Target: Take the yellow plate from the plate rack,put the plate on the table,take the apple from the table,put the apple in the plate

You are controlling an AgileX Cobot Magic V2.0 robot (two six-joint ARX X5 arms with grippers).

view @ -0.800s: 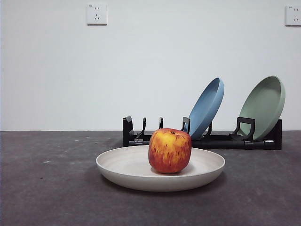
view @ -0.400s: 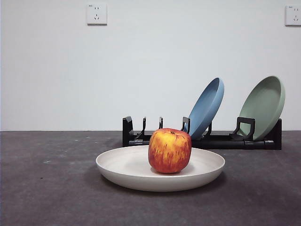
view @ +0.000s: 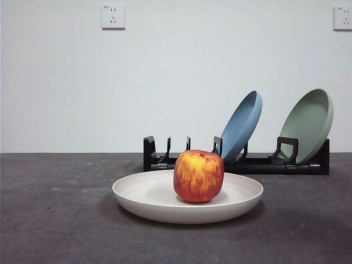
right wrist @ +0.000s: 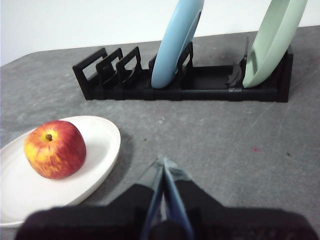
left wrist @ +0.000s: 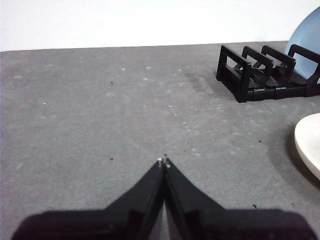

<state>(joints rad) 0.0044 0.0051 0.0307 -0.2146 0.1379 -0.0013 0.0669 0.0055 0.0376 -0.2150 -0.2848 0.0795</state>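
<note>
The red and yellow apple (view: 198,176) sits in the middle of the cream yellow plate (view: 148,193), which lies flat on the dark grey table (view: 55,220). Both also show in the right wrist view: the apple (right wrist: 55,149) on the plate (right wrist: 102,137). The black plate rack (view: 236,162) stands behind the plate; it also shows in the right wrist view (right wrist: 200,82) and the left wrist view (left wrist: 260,72). My left gripper (left wrist: 164,162) is shut and empty above bare table, well to the side of the plate's rim (left wrist: 307,145). My right gripper (right wrist: 162,162) is shut and empty beside the plate. Neither gripper shows in the front view.
A blue plate (view: 242,125) and a sage-green plate (view: 308,124) lean in the rack's slots; the rack's other slots hold nothing. A white wall with two sockets (view: 113,16) stands behind the table.
</note>
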